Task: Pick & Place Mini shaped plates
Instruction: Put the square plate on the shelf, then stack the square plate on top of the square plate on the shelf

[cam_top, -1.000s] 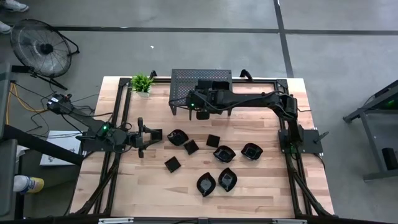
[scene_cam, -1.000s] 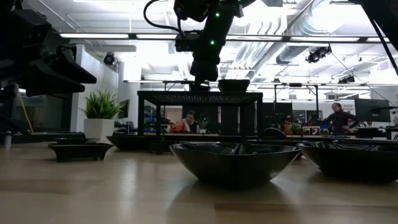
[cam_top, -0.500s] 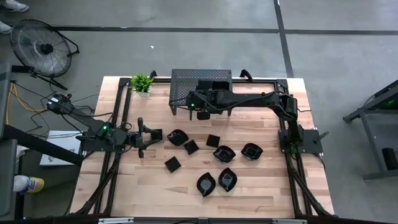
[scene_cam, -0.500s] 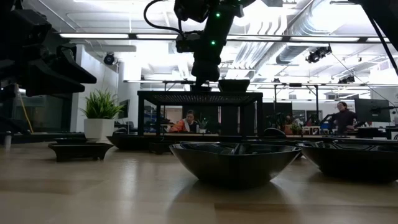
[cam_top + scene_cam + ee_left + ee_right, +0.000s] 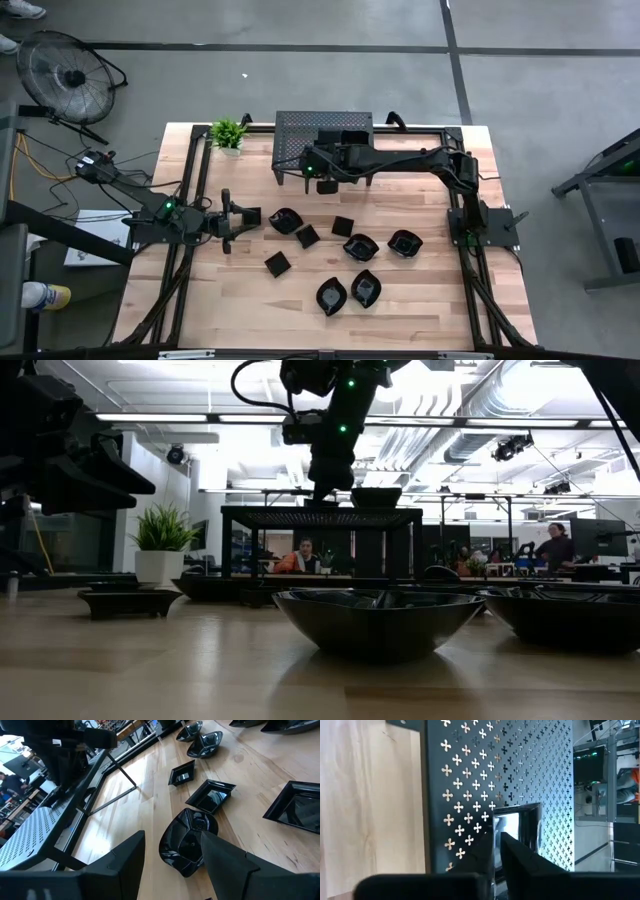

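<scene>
Several glossy black mini shaped plates lie on the wooden table, among them a roundish one (image 5: 285,220), a square one (image 5: 277,264) and a leaf-shaped one (image 5: 331,295). A black perforated stand (image 5: 300,125) stands at the far middle. A square plate (image 5: 522,827) rests flat on its top. My right gripper (image 5: 497,852) reaches over the stand's near edge, shut on that plate, and shows in the low view as my right gripper (image 5: 322,496). My left gripper (image 5: 250,214) waits open at the table's left, just short of the roundish plate (image 5: 187,842). My right gripper has the square plate's raised side rim (image 5: 494,832) between its two fingers, with only a thin slit left between them. The fingers slant down from the table's right side. The plate sits level, its base on the stand's perforated top.
A small potted plant (image 5: 229,133) stands at the far left corner beside the stand. Black frame rails (image 5: 196,180) run along the table's left and right sides. More plates (image 5: 404,242) lie toward the right. People show in the room behind (image 5: 303,555).
</scene>
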